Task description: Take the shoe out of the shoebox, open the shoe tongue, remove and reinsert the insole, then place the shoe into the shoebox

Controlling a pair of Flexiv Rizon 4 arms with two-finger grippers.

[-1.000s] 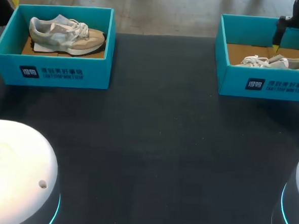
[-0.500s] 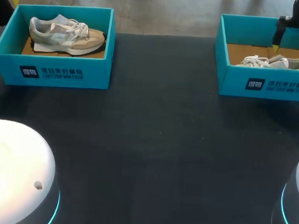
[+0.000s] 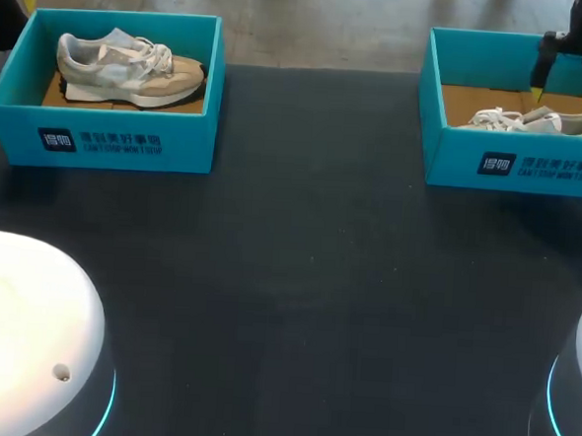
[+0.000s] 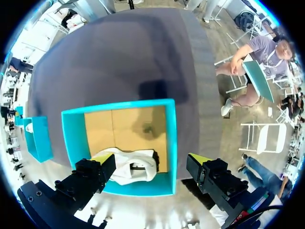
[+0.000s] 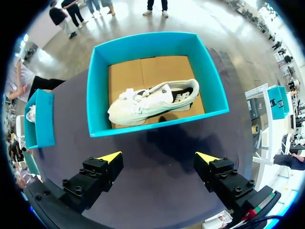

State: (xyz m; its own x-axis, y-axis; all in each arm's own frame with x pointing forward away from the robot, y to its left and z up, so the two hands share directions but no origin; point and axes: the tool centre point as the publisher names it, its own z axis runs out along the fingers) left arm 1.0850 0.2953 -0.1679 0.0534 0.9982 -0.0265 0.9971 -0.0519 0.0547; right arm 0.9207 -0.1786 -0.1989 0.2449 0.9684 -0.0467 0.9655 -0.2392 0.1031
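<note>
Left pincer (image 4: pixel 151 158) and right pincer (image 5: pixel 158 157) gape wide, empty. Grey shoe (image 3: pixel 130 65) lies boxed at the desk's (image 3: pixel 287 277) 10 o'clock, white shoe (image 5: pixel 152 101) at 2. A descent could snag a box (image 5: pixel 143 128) wall, or grip too shallowly.

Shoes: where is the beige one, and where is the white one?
Beige shoe (image 3: pixel 132 71): head view, middle of its side.
White shoe (image 5: pixel 151 101): right wrist view, middle of its side.

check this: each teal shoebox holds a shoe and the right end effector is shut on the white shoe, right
No. The right end effector is open, clear of the white shoe, which lies in its shoebox, as the right wrist view shows. The rest is right.
</note>
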